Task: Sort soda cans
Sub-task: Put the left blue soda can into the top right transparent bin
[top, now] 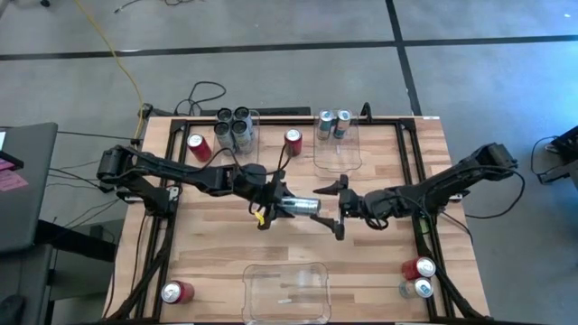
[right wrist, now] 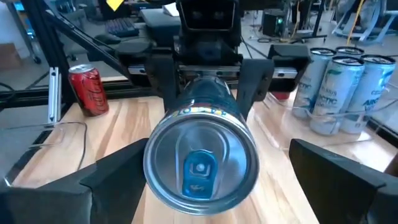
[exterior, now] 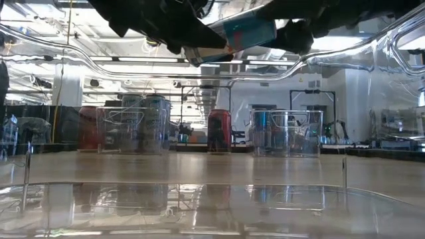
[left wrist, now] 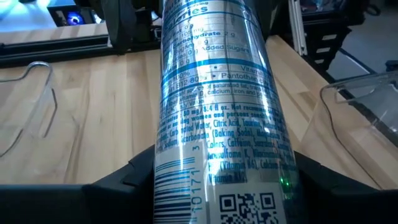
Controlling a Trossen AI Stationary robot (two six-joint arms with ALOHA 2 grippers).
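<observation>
A silver-and-blue soda can hangs level above the table's middle, with my left gripper shut on it. Its silver top faces my right gripper. That gripper is open, its two fingers wide apart on either side of the can's top end, clear of it. Red cans stand on the table at the far left, the far middle, the near left and the near right. Beside the near-right one stands a silver can. My left gripper pinches the can's side wall between its two fingers, at the end away from the top. The fingers come level from the table's left and lie along the can. The can sticks out level toward the right, lifted clear of the table.
A clear bin at the far left holds several dark grey cans. Another bin at the far middle holds silver-blue cans. A third clear bin sits at the near edge. Black rails run along the table's sides.
</observation>
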